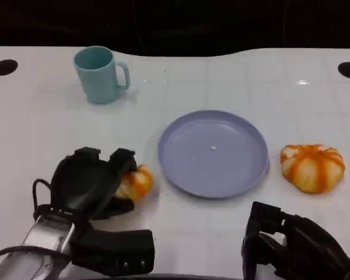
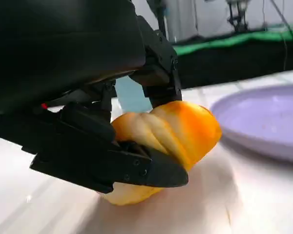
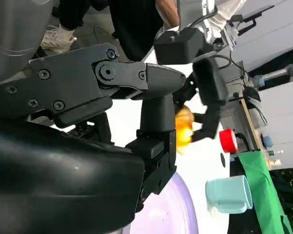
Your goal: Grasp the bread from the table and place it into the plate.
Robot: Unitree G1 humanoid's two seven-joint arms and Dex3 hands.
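My left hand (image 1: 90, 182) grips an orange-and-white bread roll (image 1: 137, 182) at the table's near left, just left of the lilac plate (image 1: 192, 166). In the left wrist view its fingers (image 2: 112, 163) close over and under the roll (image 2: 178, 129), which sits low on the white table, with the plate (image 2: 263, 117) close beyond. A second, larger striped roll (image 1: 312, 167) lies right of the plate. My right hand (image 1: 291, 248) hovers at the near right, holding nothing. The right wrist view shows that hand (image 3: 88, 122) and, past it, the gripped roll (image 3: 183, 127).
A teal mug (image 1: 99, 74) stands at the far left of the table (image 1: 41, 122); it also appears beside the plate (image 3: 168, 214) as a mug (image 3: 229, 194) in the right wrist view. Two black holes mark the table's far corners. A person stands beyond the table's left end.
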